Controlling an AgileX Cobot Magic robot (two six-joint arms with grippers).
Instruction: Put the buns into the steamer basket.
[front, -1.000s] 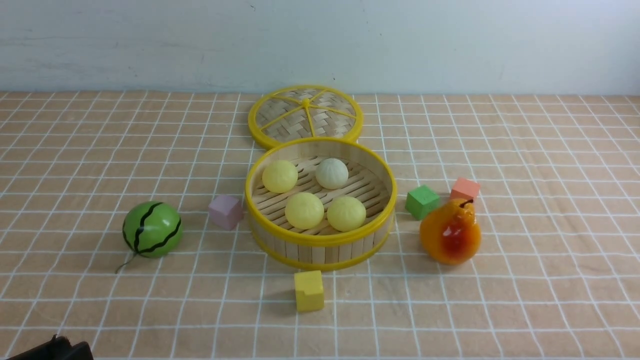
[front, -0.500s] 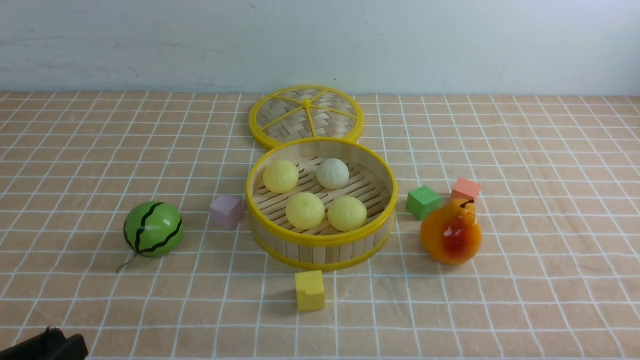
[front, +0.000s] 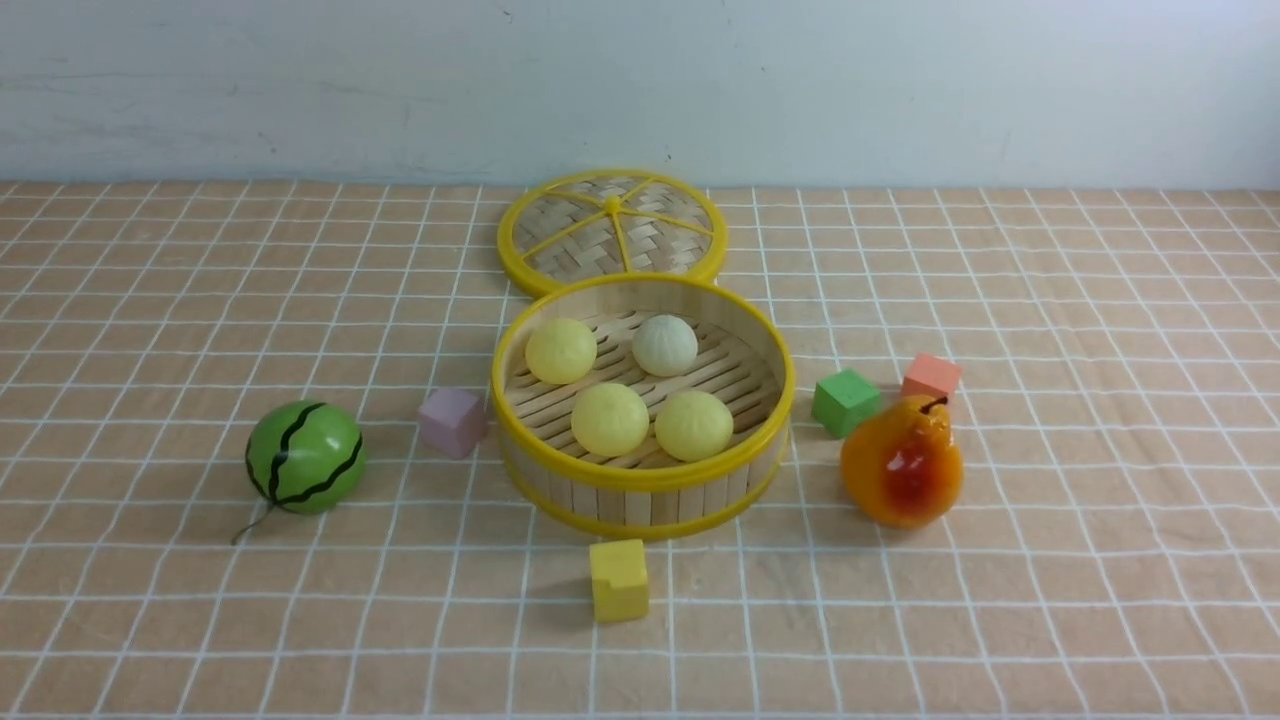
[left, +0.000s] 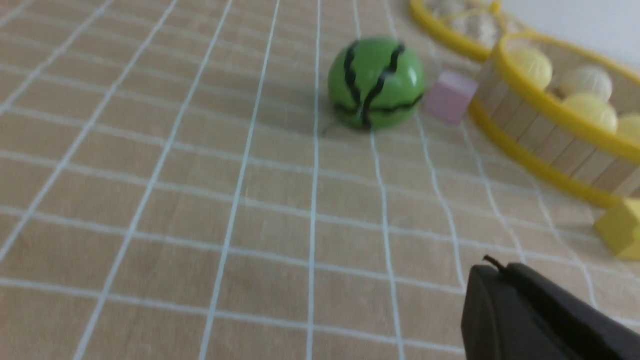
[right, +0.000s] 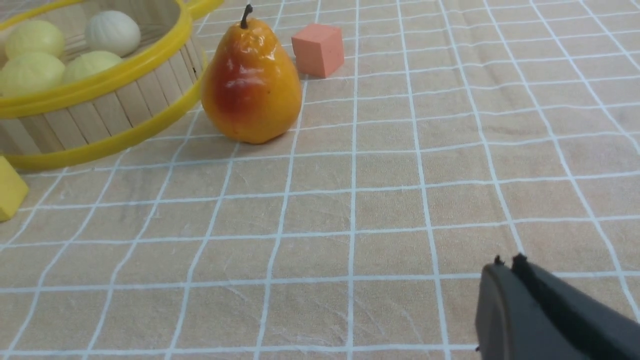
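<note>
I see four soft round buns (front: 610, 418) inside the slatted bamboo steamer basket (front: 640, 482) — well apart from both grippers; left gripper (left: 495, 274) and right gripper (right: 505, 274) closed, empty.

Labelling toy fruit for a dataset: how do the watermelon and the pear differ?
The watermelon is a green ball with black stripes; the pear is orange with a red blush, tapering to a stem. The watermelon lies left of the basket, the pear right. Both rest on the cloth, outside the basket.
</note>
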